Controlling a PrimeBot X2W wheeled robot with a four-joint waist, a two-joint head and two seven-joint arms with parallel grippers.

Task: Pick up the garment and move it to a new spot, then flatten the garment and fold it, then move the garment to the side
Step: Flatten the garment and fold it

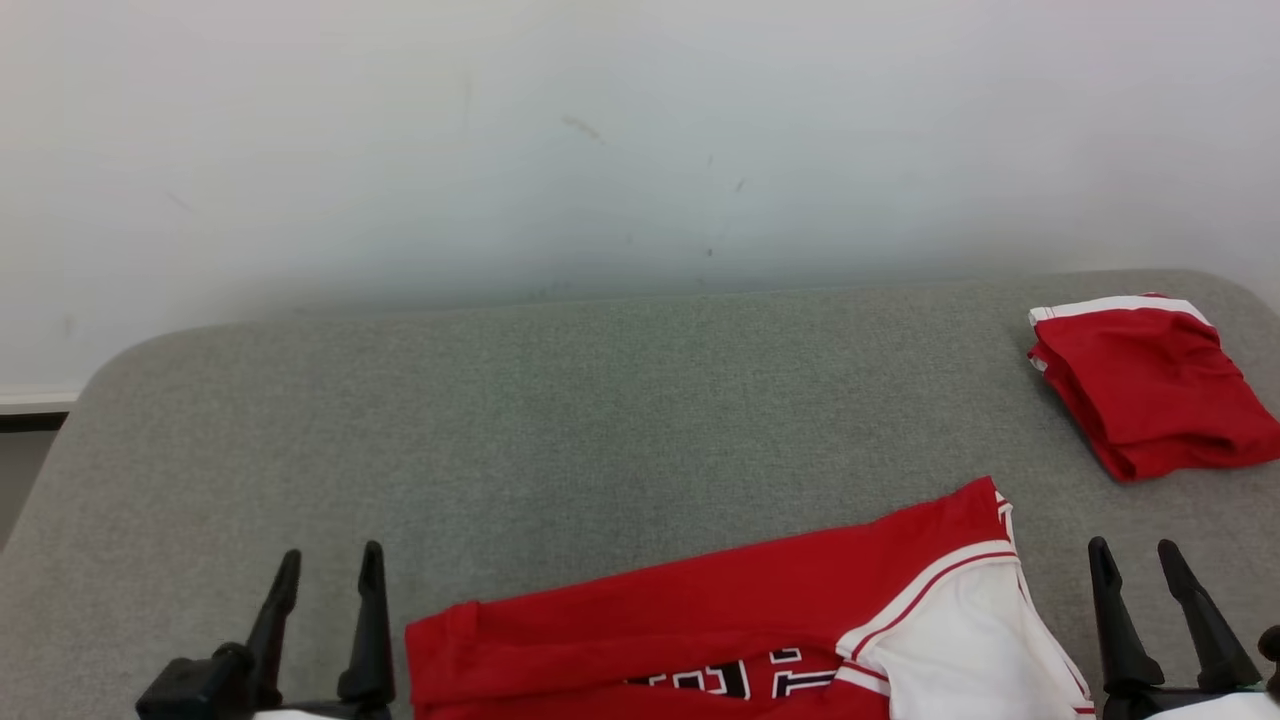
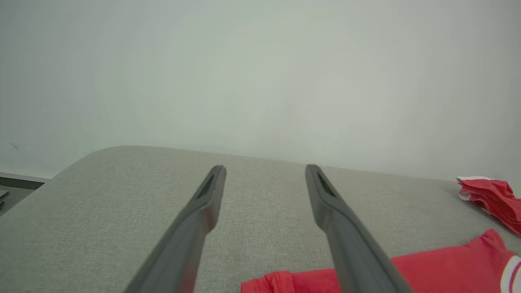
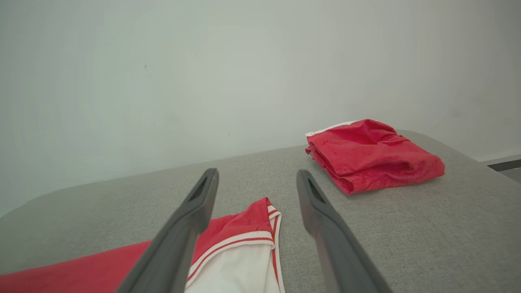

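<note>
A red garment (image 1: 700,620) with white trim and black lettering lies spread at the near edge of the grey surface (image 1: 560,420); its red cloth (image 2: 443,268) and its white-trimmed end (image 3: 240,260) also show in the wrist views. My left gripper (image 1: 330,565) stands open just left of the garment, apart from it. On the garment's right, my right gripper (image 1: 1135,555) is open too, with nothing between its fingers. In the left wrist view my left gripper (image 2: 264,171) points over bare grey fabric. In the right wrist view my right gripper (image 3: 256,175) points past the garment's corner.
A second red garment (image 1: 1150,385), folded, lies at the far right of the surface, also in the right wrist view (image 3: 370,156) and at the right edge of the left wrist view (image 2: 492,195). A pale wall (image 1: 600,140) rises behind. The surface's left corner is rounded.
</note>
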